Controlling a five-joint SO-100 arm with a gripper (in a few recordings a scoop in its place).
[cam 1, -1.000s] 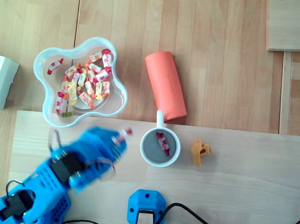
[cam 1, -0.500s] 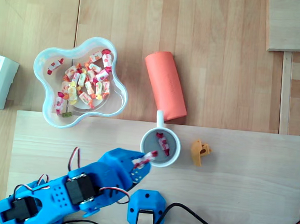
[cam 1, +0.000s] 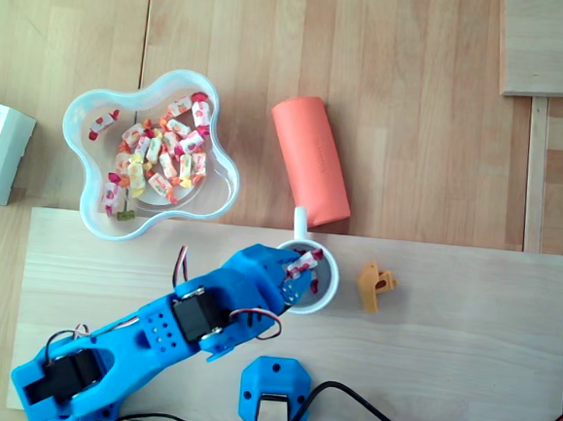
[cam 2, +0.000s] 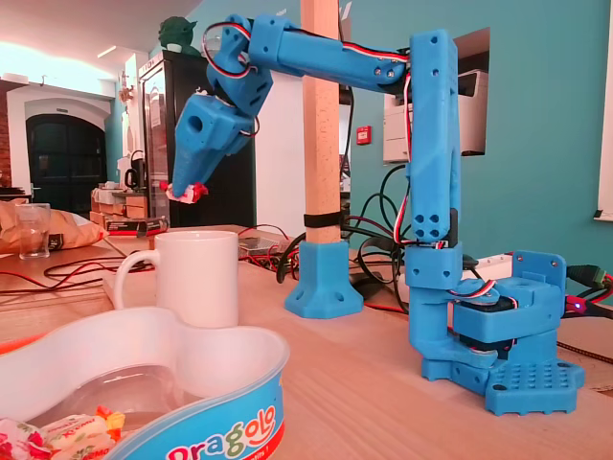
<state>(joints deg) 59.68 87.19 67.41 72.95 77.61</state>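
Light wood worktop [cam 1: 448, 321], teal room. Your fingers [cam 2: 183, 190] closed on wrapped candy [cam 1: 306, 261], hanging over white mug [cam 2: 196, 278]. Carry step looks finished; next calls for opening centred above rim.

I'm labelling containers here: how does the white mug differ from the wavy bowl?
The white mug is round, tall and handled; the wavy bowl is lobed, low and handleless. The bowl holds many wrapped candies; the mug stands under the gripper, which pinches one candy. Both are open-topped.
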